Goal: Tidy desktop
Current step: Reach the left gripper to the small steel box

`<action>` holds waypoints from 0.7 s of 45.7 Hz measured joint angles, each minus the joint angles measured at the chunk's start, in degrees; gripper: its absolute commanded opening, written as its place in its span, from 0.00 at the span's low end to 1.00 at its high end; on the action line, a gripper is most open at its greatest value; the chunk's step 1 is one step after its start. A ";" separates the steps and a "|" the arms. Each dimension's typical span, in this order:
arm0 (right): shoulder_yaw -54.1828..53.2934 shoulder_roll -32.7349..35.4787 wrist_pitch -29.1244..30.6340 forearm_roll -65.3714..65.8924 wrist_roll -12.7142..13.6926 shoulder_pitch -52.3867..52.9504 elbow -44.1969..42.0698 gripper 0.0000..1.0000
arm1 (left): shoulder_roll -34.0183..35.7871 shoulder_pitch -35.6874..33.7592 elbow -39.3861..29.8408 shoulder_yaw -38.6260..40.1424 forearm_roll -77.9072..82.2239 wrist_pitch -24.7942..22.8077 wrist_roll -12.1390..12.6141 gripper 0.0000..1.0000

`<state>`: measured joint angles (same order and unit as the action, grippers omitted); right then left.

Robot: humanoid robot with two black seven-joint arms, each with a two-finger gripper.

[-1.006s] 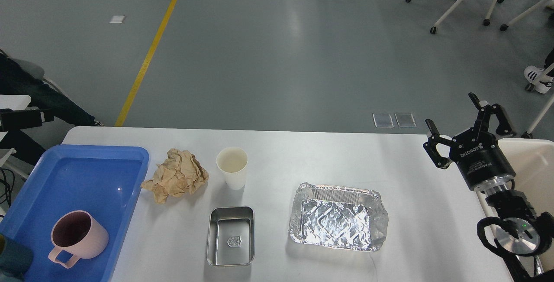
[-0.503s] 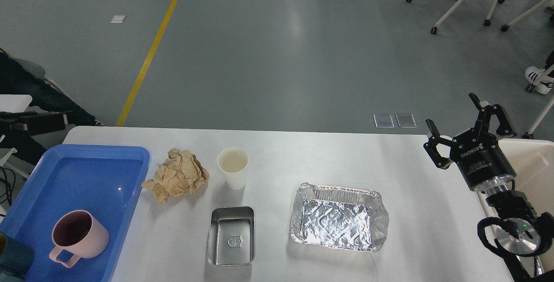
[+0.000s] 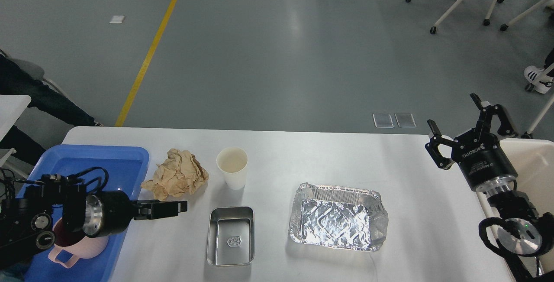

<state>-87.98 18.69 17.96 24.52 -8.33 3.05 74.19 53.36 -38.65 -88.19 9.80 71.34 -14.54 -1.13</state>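
Left hand [image 3: 175, 208] reaches edge-on, grip unreadable, right hand [image 3: 465, 128] gapes empty; the mug [image 3: 75, 245] and a teal cup are trayed, four items litter the surface [image 3: 329, 152].

"ROBOTIQ" on the right gripper [image 3: 460, 130] body

One blue tray [image 3: 130, 154], one pink mug [image 3: 73, 247], one teal cup, one crumpled brown paper [image 3: 177, 179], one paper cup [image 3: 232, 167], one steel tin [image 3: 230, 235], one foil tray [image 3: 338, 217], one cream bin [image 3: 536, 165], two grippers: left gripper [image 3: 173, 208], right gripper [image 3: 458, 124]
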 measured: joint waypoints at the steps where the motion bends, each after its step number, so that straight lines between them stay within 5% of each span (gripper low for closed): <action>1: 0.00 0.00 -0.01 0.00 0.00 -0.03 0.00 1.00 | -1.21 0.71 0.74 -0.04 0.33 0.17 0.00 0.92; 11: 0.00 0.02 -0.03 0.00 0.00 -0.48 0.00 1.00 | -10.69 4.38 9.58 -0.06 2.14 4.59 -0.24 0.89; 27: -0.15 0.13 -0.03 0.01 -0.02 -0.51 0.00 1.00 | -18.81 8.19 14.60 0.01 2.17 8.18 -0.36 0.77; 32: -0.16 0.19 -0.03 0.00 -0.02 -0.51 0.00 1.00 | -19.79 8.45 16.11 -0.10 2.21 8.27 -0.31 0.61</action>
<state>-88.14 18.88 17.93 24.52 -8.35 2.55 74.19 33.57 -30.20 -72.08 9.70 73.55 -6.27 -1.44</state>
